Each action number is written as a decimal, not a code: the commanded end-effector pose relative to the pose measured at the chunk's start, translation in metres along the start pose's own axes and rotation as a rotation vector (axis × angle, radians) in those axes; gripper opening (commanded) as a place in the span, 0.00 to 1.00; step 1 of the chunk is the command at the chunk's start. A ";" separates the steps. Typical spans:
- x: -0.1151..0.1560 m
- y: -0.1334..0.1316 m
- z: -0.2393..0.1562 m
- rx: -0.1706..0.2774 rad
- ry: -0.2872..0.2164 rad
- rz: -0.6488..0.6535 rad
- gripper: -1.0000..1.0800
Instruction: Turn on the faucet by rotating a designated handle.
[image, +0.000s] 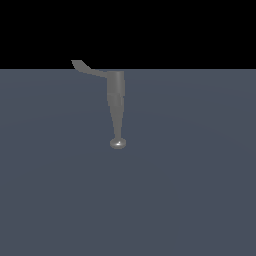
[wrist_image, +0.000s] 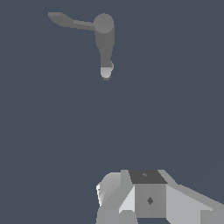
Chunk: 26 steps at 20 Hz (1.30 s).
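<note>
The faucet (image: 116, 102) is a slim grey tapered column on the dark blue-grey floor, with a small shiny round knob (image: 118, 143) at its narrow end. Its handle (image: 86, 67), a thin curved grey arm, branches from the wide end toward the exterior view's left. In the wrist view the faucet (wrist_image: 104, 39) and handle (wrist_image: 70, 21) appear from above, well apart from my gripper (wrist_image: 145, 183). Only white and grey blocky parts of the gripper show at the frame's edge. Nothing is seen between the fingers, and their spacing is not clear. The exterior view does not show the gripper.
A flat blue-grey floor (image: 190, 190) spreads all around the faucet. Beyond its far edge the background is black. No other objects show.
</note>
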<state>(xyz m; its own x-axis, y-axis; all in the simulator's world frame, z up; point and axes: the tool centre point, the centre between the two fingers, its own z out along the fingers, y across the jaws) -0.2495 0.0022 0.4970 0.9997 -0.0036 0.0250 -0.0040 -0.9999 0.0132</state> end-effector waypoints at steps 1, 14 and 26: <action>0.000 0.000 0.000 0.000 0.000 0.000 0.00; 0.003 0.018 -0.004 -0.021 0.027 0.016 0.00; 0.028 0.012 -0.001 0.007 0.022 0.116 0.00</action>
<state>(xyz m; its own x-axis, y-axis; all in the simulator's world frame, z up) -0.2259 -0.0113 0.4997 0.9938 -0.0998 0.0497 -0.1004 -0.9949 0.0079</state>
